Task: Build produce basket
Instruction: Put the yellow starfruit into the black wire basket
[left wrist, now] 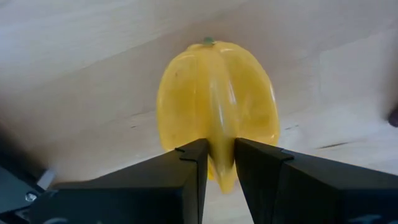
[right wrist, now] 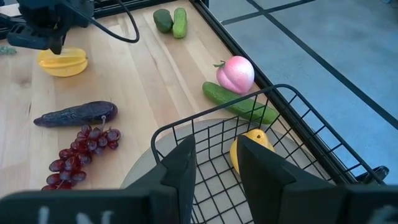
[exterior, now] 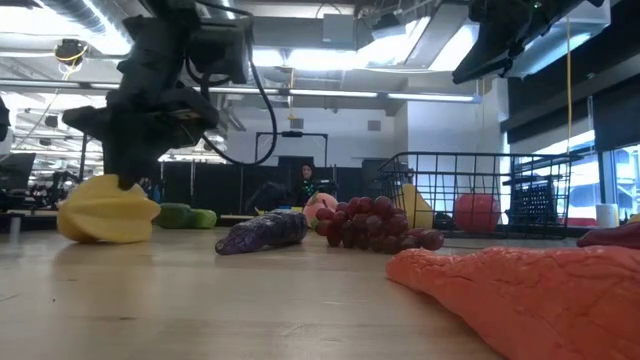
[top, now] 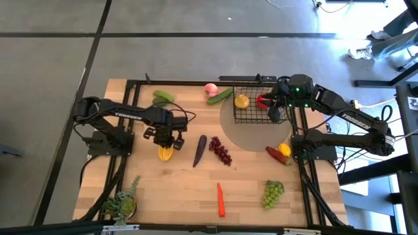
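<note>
Well left of the basket (top: 248,121), your left gripper (left wrist: 221,152) is pinched tight on 1 yellow star fruit lying on the table, w/ 1 eggplant (top: 200,150) and 1 dark grape bunch (top: 221,151) betw. it and the basket and open wood around them. The basket sits by the far table edge w/ 2 pcs inside, 1 yellow fruit (top: 241,101) and 1 red one (top: 262,101). Your right gripper (right wrist: 217,143) hangs over the basket's right side, fingers partly apart, holding nothing.
</note>
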Tool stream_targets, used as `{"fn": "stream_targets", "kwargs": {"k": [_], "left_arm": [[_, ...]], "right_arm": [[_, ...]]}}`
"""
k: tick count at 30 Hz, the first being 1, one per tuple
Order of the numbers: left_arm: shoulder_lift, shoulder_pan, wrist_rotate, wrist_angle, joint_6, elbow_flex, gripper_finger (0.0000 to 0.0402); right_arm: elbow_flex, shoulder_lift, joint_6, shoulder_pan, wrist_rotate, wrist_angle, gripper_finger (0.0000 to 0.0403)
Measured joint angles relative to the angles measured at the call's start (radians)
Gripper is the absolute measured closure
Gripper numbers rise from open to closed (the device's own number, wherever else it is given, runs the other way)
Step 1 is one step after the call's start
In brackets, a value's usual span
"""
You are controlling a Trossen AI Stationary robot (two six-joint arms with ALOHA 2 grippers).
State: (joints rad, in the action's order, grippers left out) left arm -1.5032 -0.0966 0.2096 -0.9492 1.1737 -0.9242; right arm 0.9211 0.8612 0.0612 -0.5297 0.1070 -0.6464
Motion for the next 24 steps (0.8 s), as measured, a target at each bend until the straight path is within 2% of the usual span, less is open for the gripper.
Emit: {"fn": "stream_targets", "kwargs": {"k": [8, 13, 19, 24], "left_arm": [[-0.001, 0.013, -0.024, 0.008, -0.052, 0.003, 0.0389], [-0.006, 0.011, -0.058, 0.002, -0.108, -0.023, 0.0395], [-0.007, -0.028, -0.154, -0.023, -0.227, -0.156, 0.0399], [-0.007, -0.103, -0.21, -0.057, -0.377, -0.276, 0.04]], "right_arm": [[0.0, 0.0, 0.0, 0.0, 0.0, 0.029, 0.0291], [0.0, 0.0, 0.002, 0.0, 0.0, 0.045, 0.0291], [0.0, 0.0, 0.006, 0.0, -0.001, 0.047, 0.0291], [0.0, 0.0, 0.022, 0.0, -0.007, 0.047, 0.0291]]}}
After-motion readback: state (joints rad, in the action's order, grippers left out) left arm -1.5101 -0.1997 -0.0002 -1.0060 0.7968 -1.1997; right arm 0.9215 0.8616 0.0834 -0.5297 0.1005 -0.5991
